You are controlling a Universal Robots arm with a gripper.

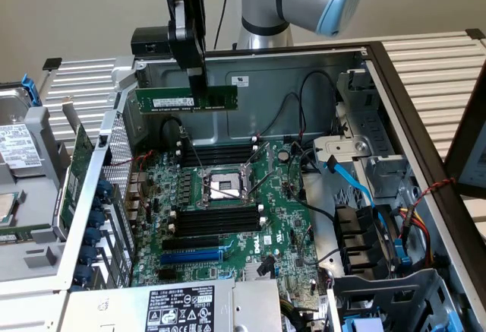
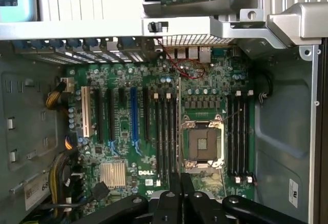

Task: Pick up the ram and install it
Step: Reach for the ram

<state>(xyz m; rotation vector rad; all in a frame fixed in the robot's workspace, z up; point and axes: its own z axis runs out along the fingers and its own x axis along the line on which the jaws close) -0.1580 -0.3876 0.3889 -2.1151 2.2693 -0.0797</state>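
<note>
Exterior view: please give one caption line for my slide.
The gripper holds the ram level above the motherboard inside an open computer case.

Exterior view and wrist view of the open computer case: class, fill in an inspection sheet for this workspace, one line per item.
Surface: slatted table bearing an open computer case, its motherboard facing up.
Job's things: the ram is held level in the air over the case; the black memory slots look empty.
Clutter: a green card on edge and a drive at the exterior view's left.
Grippers: gripper shut on the ram's top edge.
Cables: blue cable, black cables and red wires inside the case.
Surroundings: plain wall behind; a dark panel at the exterior view's right edge.
</note>
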